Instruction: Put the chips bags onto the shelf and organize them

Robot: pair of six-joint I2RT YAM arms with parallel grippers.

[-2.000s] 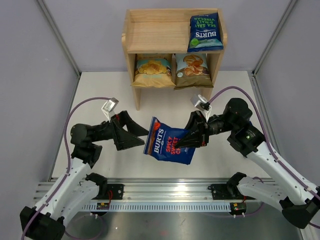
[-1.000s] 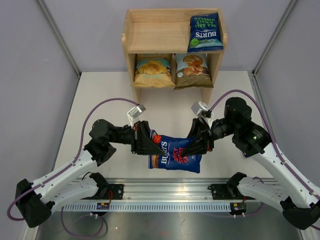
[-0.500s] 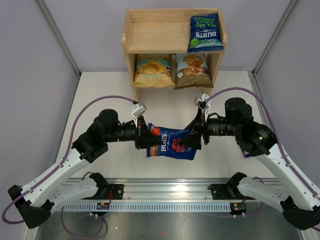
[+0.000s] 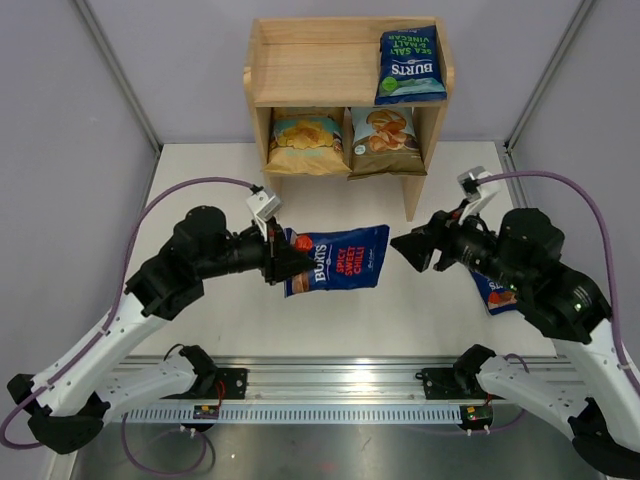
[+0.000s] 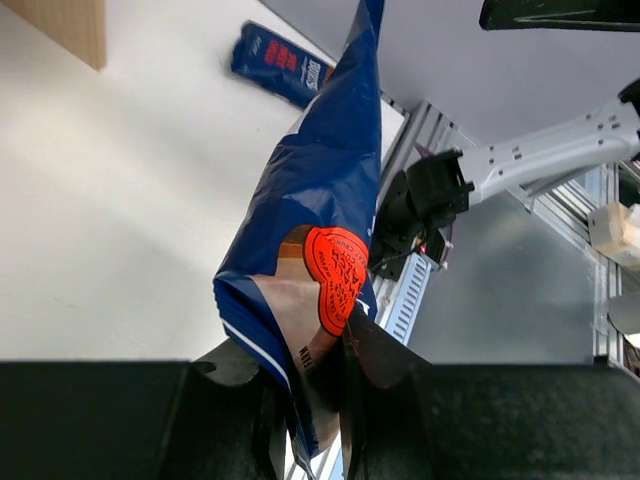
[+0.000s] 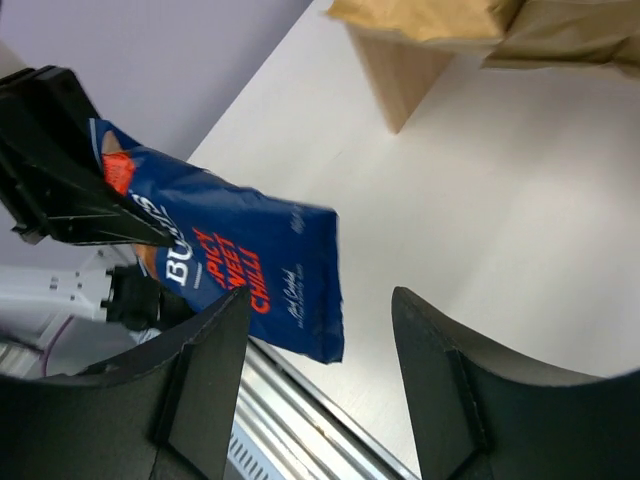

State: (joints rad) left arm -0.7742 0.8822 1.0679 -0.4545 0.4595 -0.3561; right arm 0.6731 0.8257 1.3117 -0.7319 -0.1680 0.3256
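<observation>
White counter point(image 4: 200, 170) between grey walls carries one two-tier wooden shelf point(image 4: 300, 70) and five chips bags in all. Two large ones, the yellow bag point(image 4: 305, 140) and the brown bag point(image 4: 385, 140), stand on the lower tier, and the green-lettered "Burts Sea Salt & Malt Vinegar" bag point(image 4: 410, 65) rests on top. A moment ago both pincers gripped the "Burts Spicy Sweet Chilli" bag point(image 4: 340, 258). Now the left pincer point(image 4: 288, 262) alone pinches its end in midair, while the right pincer point(image 4: 405, 250) has let go and hangs spread just beside it. The fifth bag point(image 4: 492, 295) lies on the counter beneath the right arm.
</observation>
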